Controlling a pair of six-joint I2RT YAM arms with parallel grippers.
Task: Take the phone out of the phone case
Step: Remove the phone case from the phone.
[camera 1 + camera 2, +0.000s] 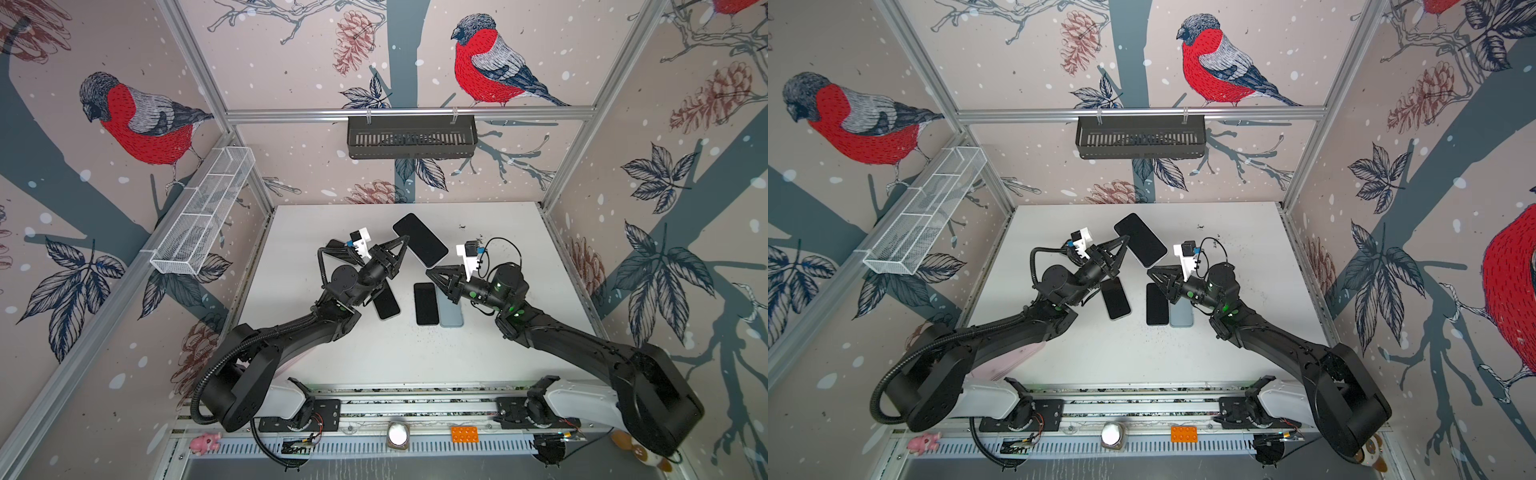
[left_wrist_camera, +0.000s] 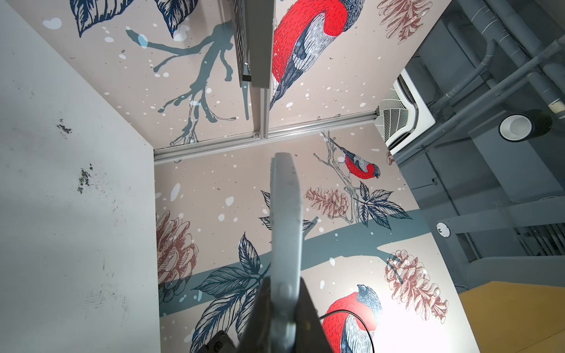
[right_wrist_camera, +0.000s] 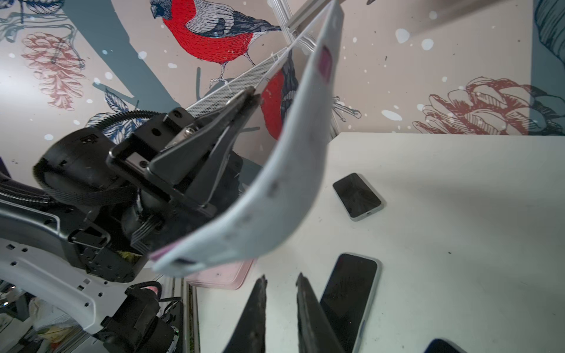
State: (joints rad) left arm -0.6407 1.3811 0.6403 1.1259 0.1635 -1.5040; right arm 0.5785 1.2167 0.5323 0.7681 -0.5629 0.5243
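Pinching one edge of the phone (image 1: 419,239), still in its pale case (image 3: 275,183), the left gripper (image 1: 405,239) held it raised above the table (image 1: 374,353), seemingly so the right gripper (image 1: 429,272), slightly parted and empty, could work the nearby corner.

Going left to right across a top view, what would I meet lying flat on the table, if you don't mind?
Small black phone → larger black phone → pale blue case or phone.
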